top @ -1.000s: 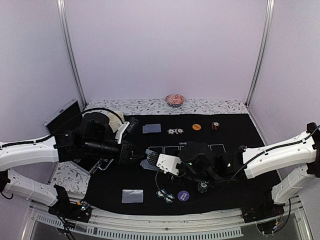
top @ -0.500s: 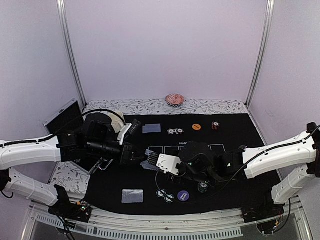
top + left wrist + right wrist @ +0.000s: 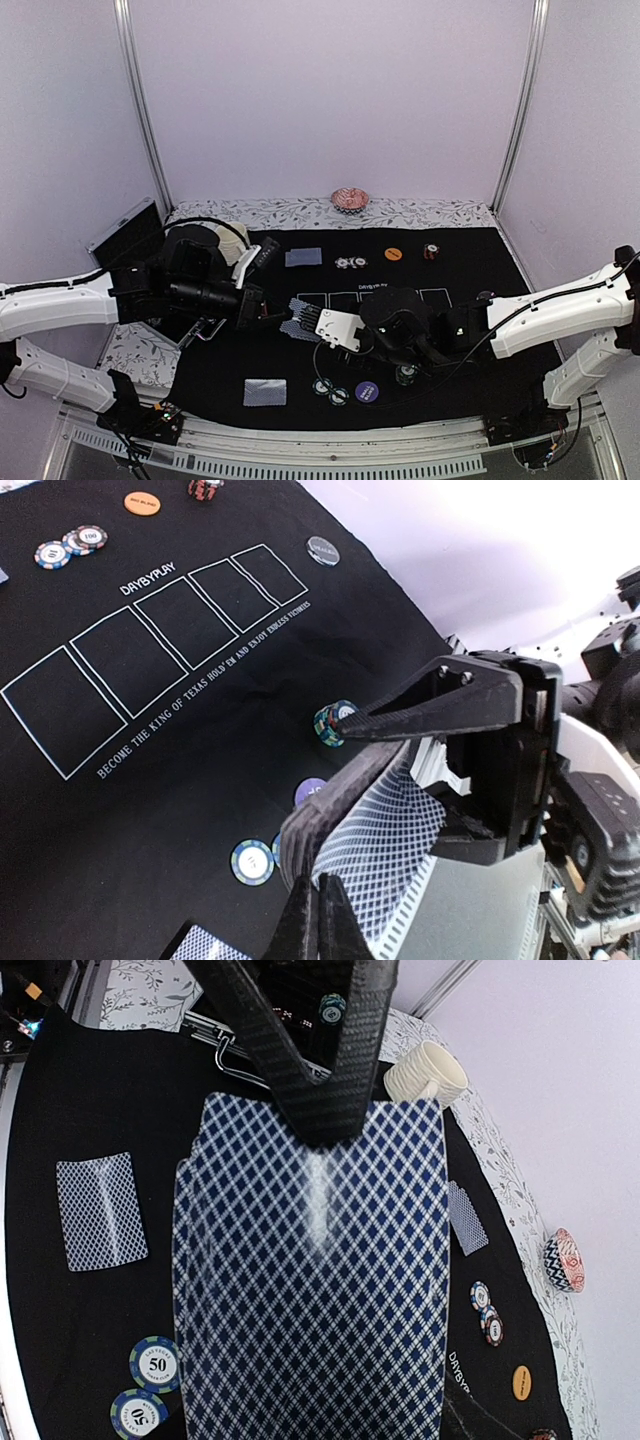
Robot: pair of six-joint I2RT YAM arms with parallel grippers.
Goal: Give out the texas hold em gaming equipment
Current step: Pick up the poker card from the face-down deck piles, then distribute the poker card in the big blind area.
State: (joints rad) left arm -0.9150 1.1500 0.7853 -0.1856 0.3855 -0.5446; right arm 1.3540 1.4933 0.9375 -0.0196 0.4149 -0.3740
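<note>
The deck (image 3: 310,1290) hangs over the middle of the black poker mat (image 3: 480,270), grasped across its width by your right gripper (image 3: 312,322). Your left gripper (image 3: 313,920) is clenched on the edge of the top card (image 3: 380,850), which bows up off the stack in the left wrist view.

- **The pull:** Hold the right arm still and let only the left one travel. Draw the card out along its own plane, toward the left of the overhead frame. Lifting would probably bend it further and could tug the deck loose.
- **Check for a double:** In the right wrist view, the edges of lower cards show fanned along the deck's left side. A second card could ride out with the first, so go slowly at the start and confirm that only one back is moving.
- **The drop:** One dealt card (image 3: 265,391) lies at the mat's lower left and another (image 3: 303,257) at upper centre-left. Whether either is a single or a pair cannot be told.
- **The landing spot:** Set the card down flat, pattern up, beside the hand you are dealing to. Keep it clear of the poker chips (image 3: 330,390) and the purple button (image 3: 367,391) at lower centre.
</note>
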